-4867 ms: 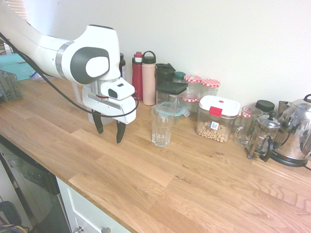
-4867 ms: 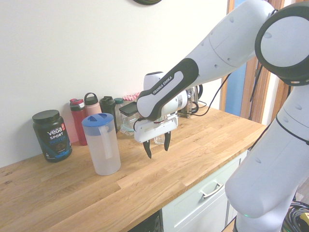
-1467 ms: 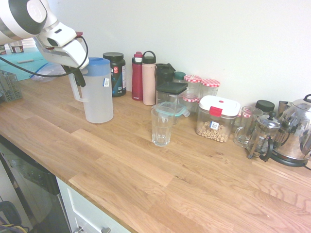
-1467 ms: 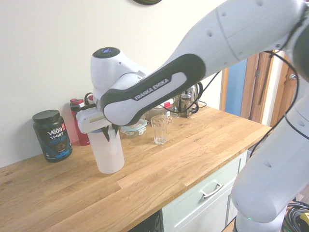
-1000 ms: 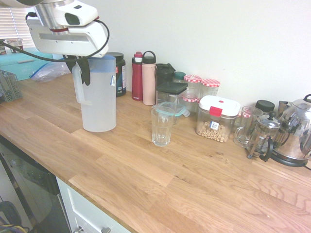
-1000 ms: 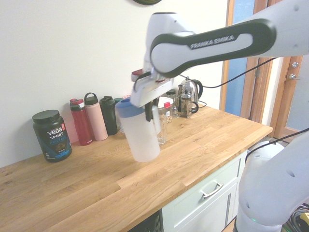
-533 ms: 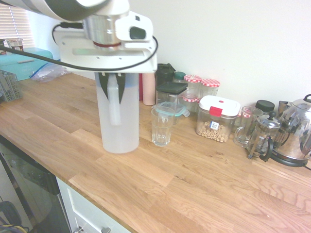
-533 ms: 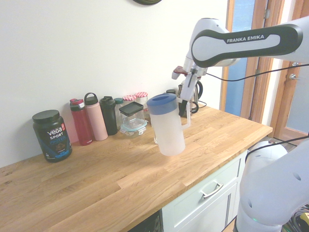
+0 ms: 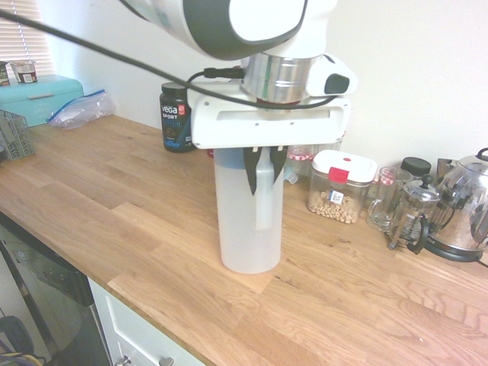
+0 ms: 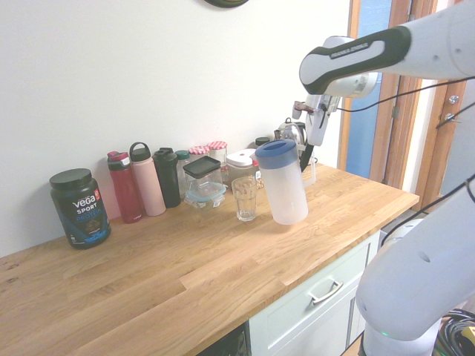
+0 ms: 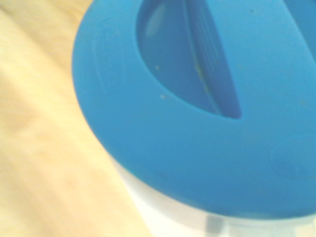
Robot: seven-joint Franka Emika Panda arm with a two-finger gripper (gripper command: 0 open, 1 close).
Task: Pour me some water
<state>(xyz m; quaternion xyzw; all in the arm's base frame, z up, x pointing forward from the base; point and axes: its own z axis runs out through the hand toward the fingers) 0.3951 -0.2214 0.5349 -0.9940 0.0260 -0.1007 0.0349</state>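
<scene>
the gripper point(image 9: 264, 169) has its jaws clamped on the handle point(image 9: 264, 200) of the jug point(image 10: 283, 185). the jug is near the middle of the worktop point(image 10: 185, 289), beside the glass point(image 10: 245, 199). the water i cannot make out.

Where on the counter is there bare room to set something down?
Widest: the counter in front of the drinking glass and pitcher, out to the drawer edge. Another lies between the black tub and the pitcher. It's crowded along the wall, from the red bottle to the kettle.
</scene>
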